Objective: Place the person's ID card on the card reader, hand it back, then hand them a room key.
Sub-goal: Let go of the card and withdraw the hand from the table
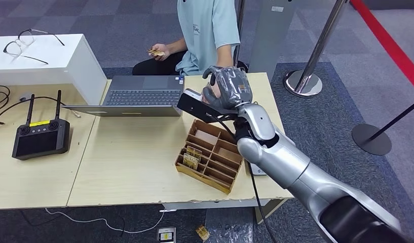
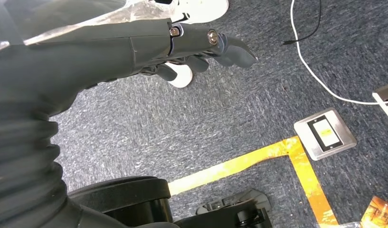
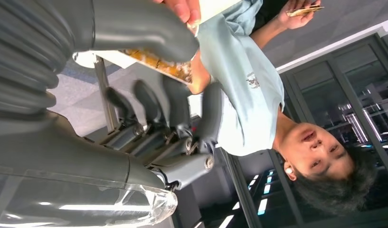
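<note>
Head view: laptop [image 1: 144,96] left on the worktop [image 1: 128,157], key tray [image 1: 211,154] mid, right robot hand [image 1: 227,87] raised at the far edge pinching a card [image 3: 158,64] toward the seated person [image 1: 207,30]; left robot hand [image 2: 201,47] hangs empty, fingers loosely curled.

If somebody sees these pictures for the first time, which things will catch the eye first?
The silver right arm, its right hand raised at the table's far edge, pinching a card that a person's fingers touch. Near it, a wooden tray and an open laptop.
</note>
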